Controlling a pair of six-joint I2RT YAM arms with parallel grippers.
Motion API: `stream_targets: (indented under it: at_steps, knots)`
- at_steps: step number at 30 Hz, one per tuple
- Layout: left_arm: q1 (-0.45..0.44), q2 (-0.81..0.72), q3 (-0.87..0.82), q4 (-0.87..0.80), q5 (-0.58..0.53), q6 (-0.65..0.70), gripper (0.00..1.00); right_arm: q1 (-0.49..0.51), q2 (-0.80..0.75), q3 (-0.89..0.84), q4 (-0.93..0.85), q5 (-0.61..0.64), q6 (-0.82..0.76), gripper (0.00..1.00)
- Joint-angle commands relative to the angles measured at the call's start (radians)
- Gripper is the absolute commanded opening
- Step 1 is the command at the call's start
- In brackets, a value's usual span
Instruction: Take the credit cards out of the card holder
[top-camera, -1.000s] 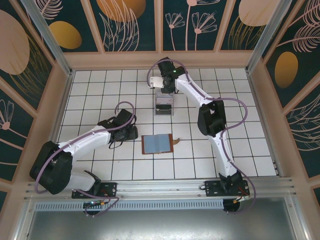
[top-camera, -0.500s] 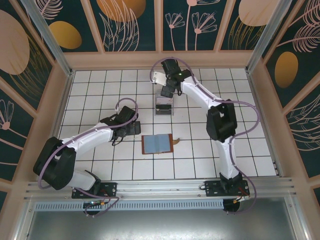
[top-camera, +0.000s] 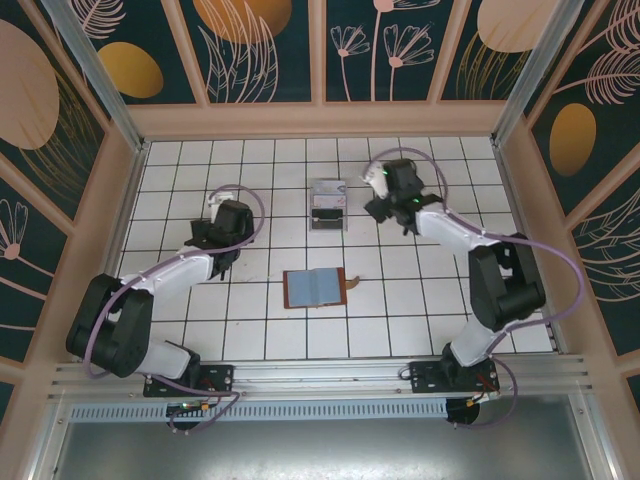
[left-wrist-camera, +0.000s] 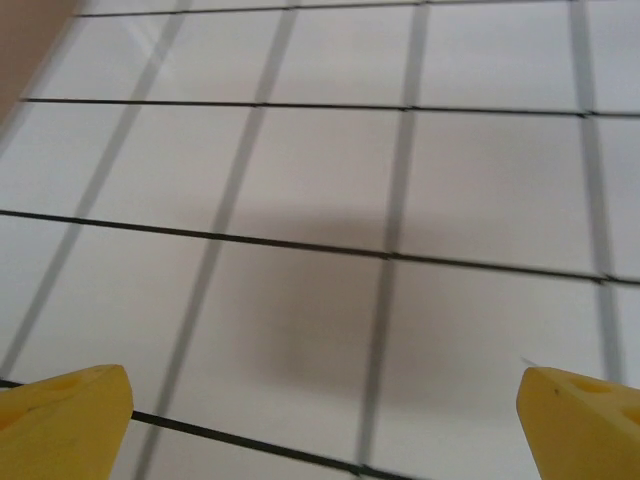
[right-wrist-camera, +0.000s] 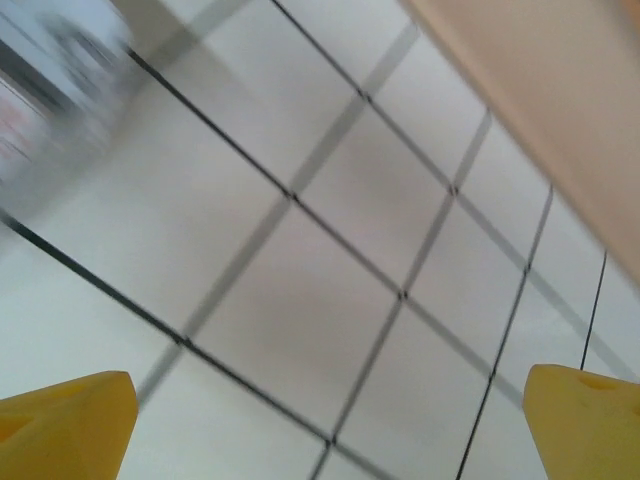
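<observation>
While the card holder (top-camera: 313, 288) lies open on the tabletop (top-camera: 250, 330), the left gripper (left-wrist-camera: 320, 395) and right gripper (right-wrist-camera: 325, 395) gape wide apart.

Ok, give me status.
Grippers: left gripper open, right gripper open, both over bare tiles. Brown card holder lies open mid-table, ungripped. Beyond it the clear box; nothing blocking.
</observation>
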Motion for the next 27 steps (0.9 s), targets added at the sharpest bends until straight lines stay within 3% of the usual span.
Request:
stream_targets:
  at_steps: [1,7,14,20,27]
  knots:
    - [0.071,-0.044,-0.077,0.247,-0.048,0.126,0.99,-0.092,-0.116,-0.176,0.284,-0.038,0.212,0.99]
    - [0.180,-0.065,-0.271,0.667,0.064,0.278,0.98,-0.242,-0.202,-0.519,0.703,-0.129,0.417,0.99]
    - [0.295,0.014,-0.408,1.070,0.196,0.257,0.99,-0.365,-0.145,-0.734,1.124,-0.223,0.559,0.99]
    - [0.367,0.091,-0.497,1.278,0.322,0.208,0.98,-0.416,-0.116,-0.788,1.242,-0.318,0.592,0.99]
    - [0.366,0.093,-0.482,1.246,0.347,0.223,0.98,-0.417,-0.102,-0.808,1.288,-0.301,0.596,0.99]
